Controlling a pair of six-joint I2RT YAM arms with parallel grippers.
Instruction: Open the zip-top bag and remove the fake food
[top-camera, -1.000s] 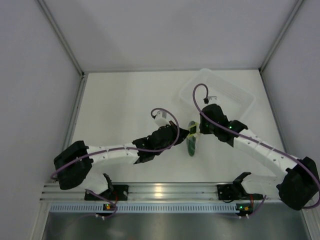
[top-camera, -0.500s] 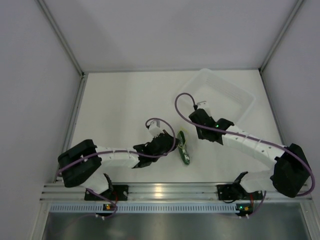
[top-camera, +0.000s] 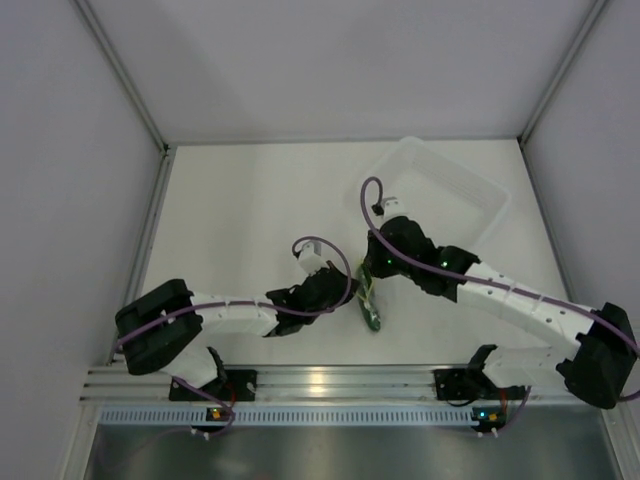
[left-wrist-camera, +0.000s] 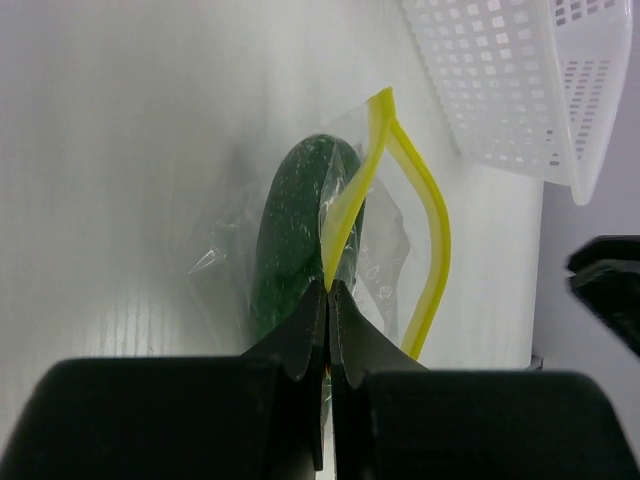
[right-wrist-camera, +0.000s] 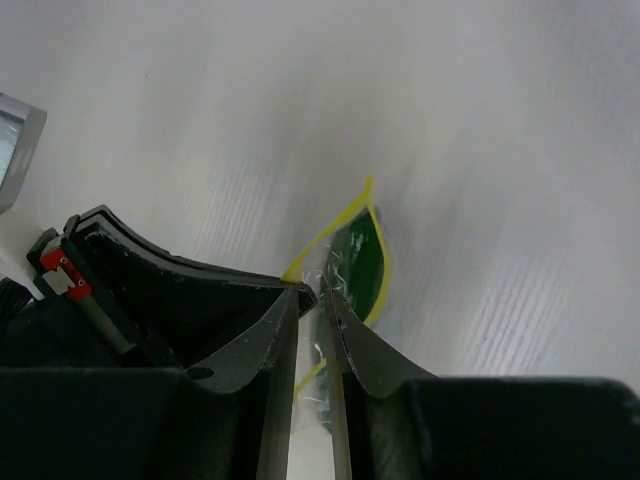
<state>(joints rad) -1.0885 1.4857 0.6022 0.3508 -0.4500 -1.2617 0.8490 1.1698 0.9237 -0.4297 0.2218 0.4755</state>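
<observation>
The right arm has swung in from the right, so the right hand (top-camera: 372, 272) now sits over the far end of the zip-top bag (top-camera: 369, 303). The bag and the left arm are where they were half a second ago.

The bag is held up at its mouth by the left hand, over the white tabletop (top-camera: 250, 220), near the middle and toward the near edge, between the two hands. Inside it is the fake food (top-camera: 373, 314), a dark green cucumber-shaped piece lying along the length of the bag.

In the left wrist view, the fake food (left-wrist-camera: 290, 240) shows through crinkled clear plastic (left-wrist-camera: 385, 235). The yellow-green zip strip (left-wrist-camera: 432, 240) has parted into two bands, so the mouth gapes. The left hand (left-wrist-camera: 328, 290) pinches the nearer band, its fingers pressed tight on it. The farther band bows away, untouched.

In the right wrist view, the right hand (right-wrist-camera: 318, 294) hovers just above the bag's open end. The fake food (right-wrist-camera: 358, 262) and a yellow edge of the bag (right-wrist-camera: 335, 235) lie just beyond its fingertips. Its fingers are nearly together, with a narrow slit between them, and nothing is seen clamped there.

A plastic bin (top-camera: 455, 195) stands well beyond the bag, toward the far right of the tabletop. Its perforated wall (left-wrist-camera: 500, 80) fills the upper right of the left wrist view.
</observation>
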